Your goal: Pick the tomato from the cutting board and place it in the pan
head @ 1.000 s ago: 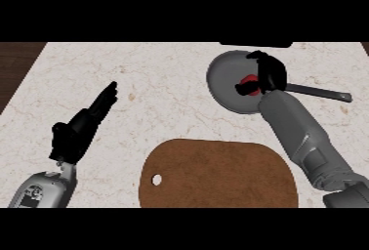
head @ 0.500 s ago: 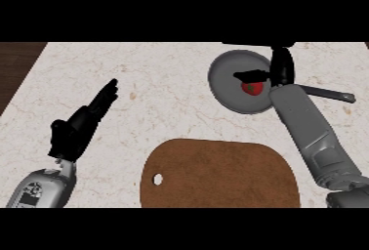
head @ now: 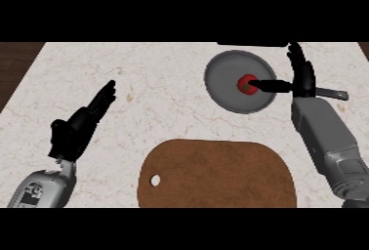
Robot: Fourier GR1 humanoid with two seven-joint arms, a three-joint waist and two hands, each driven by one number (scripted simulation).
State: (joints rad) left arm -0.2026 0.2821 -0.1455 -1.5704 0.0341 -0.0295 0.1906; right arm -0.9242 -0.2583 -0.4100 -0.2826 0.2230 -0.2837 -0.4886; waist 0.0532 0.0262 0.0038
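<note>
The red tomato (head: 247, 84) lies inside the grey pan (head: 220, 78) at the back right of the counter. My right hand (head: 302, 78) is open just right of the pan, fingers straight and pointing away, thumb stretched left toward the tomato without curling round it. The brown cutting board (head: 216, 173) lies at the front centre with nothing on it. My left hand (head: 79, 124) rests open at the left, fingers pointing up and to the right, well away from the board and the pan.
The pan's dark handle (head: 335, 93) sticks out to the right behind my right forearm. A dark object (head: 252, 44) sits at the counter's back edge. The marble counter (head: 144, 73) ends at a dark wood strip (head: 14, 63) on the left.
My right hand has let go of the tomato and drawn back to the right with its fingers straightened. The tomato now lies in the pan. The left hand has not moved.
</note>
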